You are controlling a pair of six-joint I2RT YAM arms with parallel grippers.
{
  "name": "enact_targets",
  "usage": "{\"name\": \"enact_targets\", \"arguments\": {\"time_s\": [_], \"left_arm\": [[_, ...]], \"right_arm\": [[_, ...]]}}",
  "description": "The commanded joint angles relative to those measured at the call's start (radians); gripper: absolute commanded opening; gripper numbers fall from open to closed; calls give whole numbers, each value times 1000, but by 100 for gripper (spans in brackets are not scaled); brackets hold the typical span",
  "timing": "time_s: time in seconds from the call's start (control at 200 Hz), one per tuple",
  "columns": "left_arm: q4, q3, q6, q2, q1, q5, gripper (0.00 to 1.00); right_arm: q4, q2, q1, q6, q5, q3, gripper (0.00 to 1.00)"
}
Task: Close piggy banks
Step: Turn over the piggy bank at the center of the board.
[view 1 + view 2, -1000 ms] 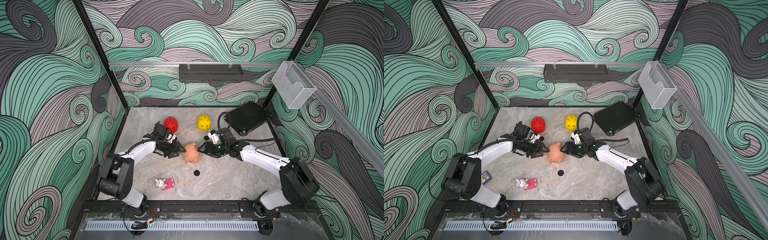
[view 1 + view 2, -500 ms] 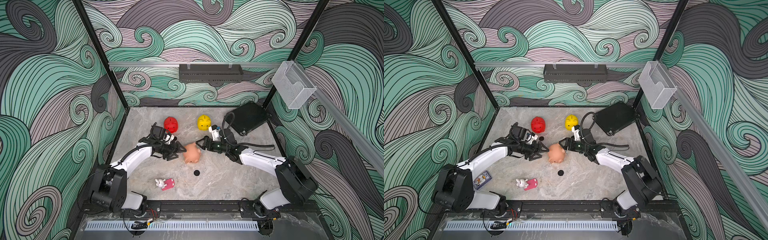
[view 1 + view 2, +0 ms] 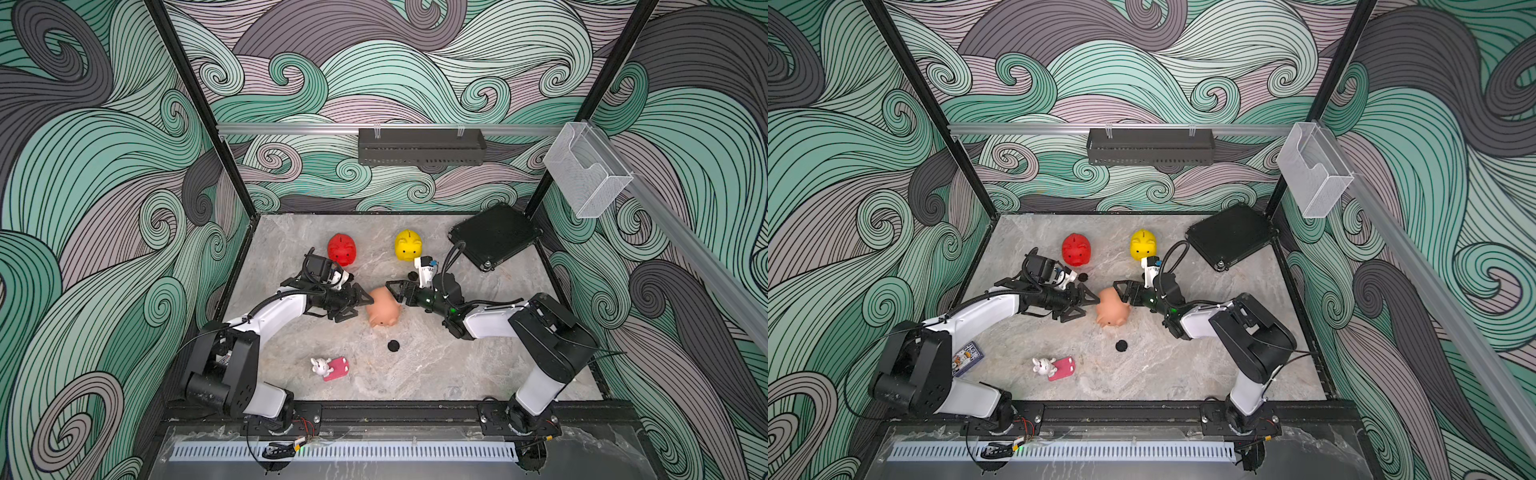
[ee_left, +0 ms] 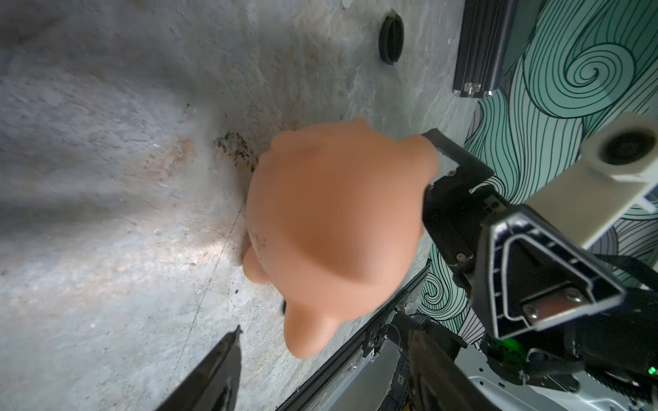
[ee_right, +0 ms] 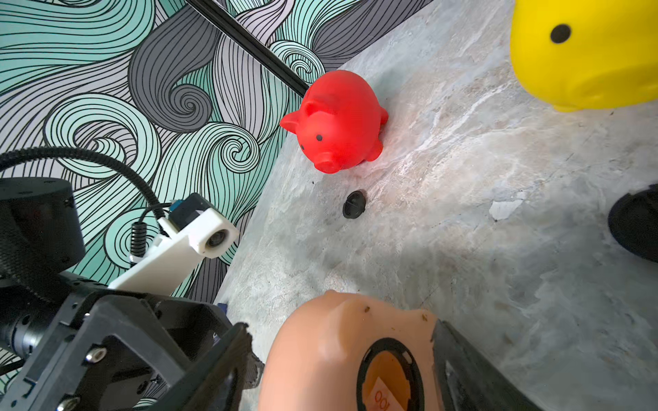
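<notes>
The peach-pink piggy bank (image 3: 384,309) (image 3: 1112,311) lies on its side mid-table between both grippers. Its round belly hole (image 5: 388,377) is uncovered and a paper note shows inside. My left gripper (image 3: 357,309) (image 4: 320,373) stands open just left of the pig, with one of the pig's stubby knobs between its fingers. My right gripper (image 3: 397,294) (image 5: 338,359) is open with its jaws on either side of the pig's belly end. The red piggy bank (image 3: 341,249) (image 5: 338,121) and the yellow piggy bank (image 3: 408,245) (image 5: 584,53) stand upright at the back.
Black round plugs lie loose: one plug (image 3: 393,345) in front of the peach pig, one plug (image 3: 1083,276) (image 5: 354,208) near the red pig, one plug (image 3: 412,275) by the yellow pig. A white bunny toy (image 3: 330,368) lies front left. A black pad (image 3: 494,237) sits back right.
Both grippers have opened wider. The right gripper has moved a little toward the back beside the peach pig. The pig itself has stayed in place.
</notes>
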Motion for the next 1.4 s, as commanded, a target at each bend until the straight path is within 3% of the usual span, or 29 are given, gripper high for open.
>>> {"name": "enact_targets", "arguments": {"time_s": [0.0,0.125,0.67,1.106,1.396], "left_arm": [[47,10,10,24,8,-14,73],[60,14,9,50,9,-22,72],[110,-2,-7,80,5,-19,70],[127,-20,-14,101,-22,-28,66],[116,-22,-8,126,-24,-39,60]], "right_arm": [[149,37,7,20,38,-3,82],[253,87,10,67,48,-13,82],[286,116,91,149,106,-30,80],[261,120,106,181,94,11,76],[137,52,111,179,74,46,74]]}}
